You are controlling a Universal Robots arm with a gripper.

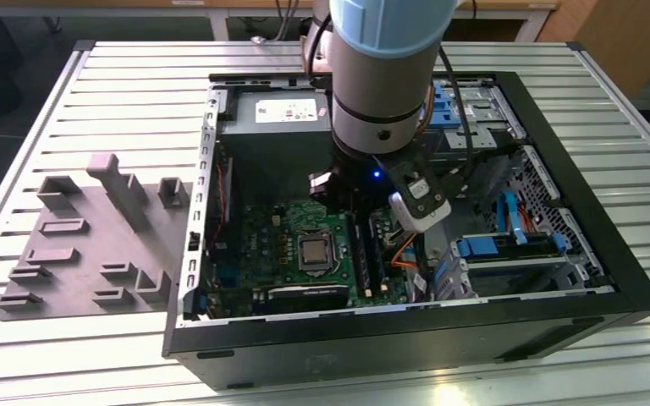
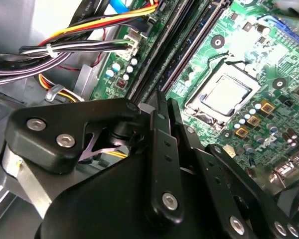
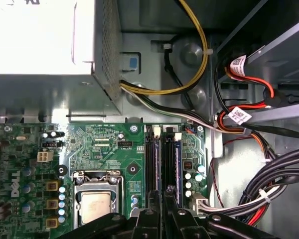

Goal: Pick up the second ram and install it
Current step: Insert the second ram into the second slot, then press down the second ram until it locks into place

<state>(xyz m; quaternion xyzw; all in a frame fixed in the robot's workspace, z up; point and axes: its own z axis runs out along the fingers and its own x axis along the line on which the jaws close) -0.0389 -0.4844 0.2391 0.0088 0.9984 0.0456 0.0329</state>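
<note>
Sitting on the left of the slatted worktop (image 1: 133,68) is a grey tray (image 1: 88,245) with grey blocks sticking up from it. Just to its right is a big black computer case (image 1: 415,338), lying on its side with the lid off.

Inside the case, at the far left, is a grey power box (image 1: 285,110). Near it lies the green board (image 1: 291,228). A square silver chip (image 1: 316,251) sits in the middle of the board.

To the right of the chip are long black slots (image 3: 150,159) that run from far to near. The arm (image 1: 382,85) comes down into the middle of the case, right over these slots. In both wrist views, the black tool (image 3: 163,199) hangs low over the slots, very close to the board. The tool is nearly shut, but I cannot tell if it has hold of anything.

A long dark stick, which looks like the ram (image 3: 165,159), stands in one of the slots just past the tip of the tool. I cannot tell if the tool is touching it.

Right of the slots are yellow, black and red wires (image 3: 269,169). On the far right of the case are blue drive holders (image 1: 494,247).
</note>
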